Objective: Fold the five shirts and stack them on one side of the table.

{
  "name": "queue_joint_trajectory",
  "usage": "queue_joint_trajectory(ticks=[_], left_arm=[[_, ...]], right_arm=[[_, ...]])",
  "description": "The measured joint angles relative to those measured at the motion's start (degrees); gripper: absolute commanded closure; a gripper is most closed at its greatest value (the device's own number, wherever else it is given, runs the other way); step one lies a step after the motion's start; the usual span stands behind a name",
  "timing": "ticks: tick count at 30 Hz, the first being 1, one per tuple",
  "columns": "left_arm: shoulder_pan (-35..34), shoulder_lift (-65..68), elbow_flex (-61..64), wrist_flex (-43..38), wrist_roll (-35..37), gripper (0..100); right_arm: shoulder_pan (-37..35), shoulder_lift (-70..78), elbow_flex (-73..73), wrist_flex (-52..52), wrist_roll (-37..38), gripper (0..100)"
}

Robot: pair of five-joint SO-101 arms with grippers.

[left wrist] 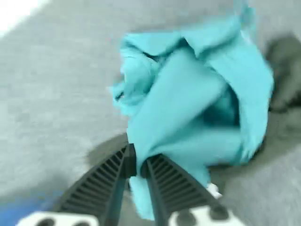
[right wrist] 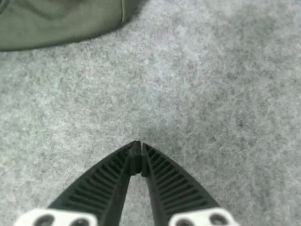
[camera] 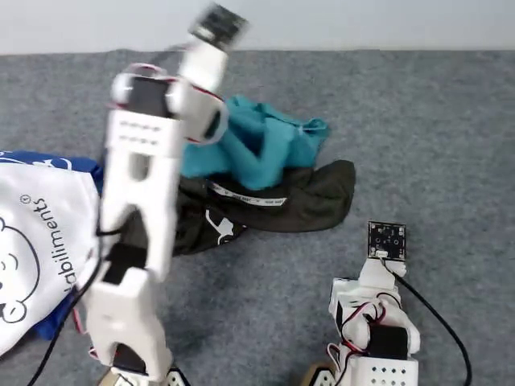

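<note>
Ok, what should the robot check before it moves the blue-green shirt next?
1. Left hand shut on the teal shirt: ok.
2. Teal shirt clear of the black shirt: cannot tell.
3. Teal shirt folded: not ok, bunched up.
4. Right hand shut and empty over the grey table: ok.
5. Stack started: cannot tell; white shirt lies on blue shirt.
</note>
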Motion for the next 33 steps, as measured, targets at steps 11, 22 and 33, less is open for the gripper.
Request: queue_joint_trajectory(ticks=[11, 22, 33], left_arm=[[-22.68, -20.66, -4.22, 0.35, 0.7, 100], [-51.34, -27.87, -4.22, -3.08, 0.7, 100], [-65.67, -27.87, -4.22, -3.08, 0.7, 99]], right_arm=[[0.0, 0.0, 0.0, 0.0, 0.0, 98.9], [0.0, 0.0, 0.0, 0.0, 0.0, 98.9], [0.0, 0.0, 0.0, 0.0, 0.0, 98.9]])
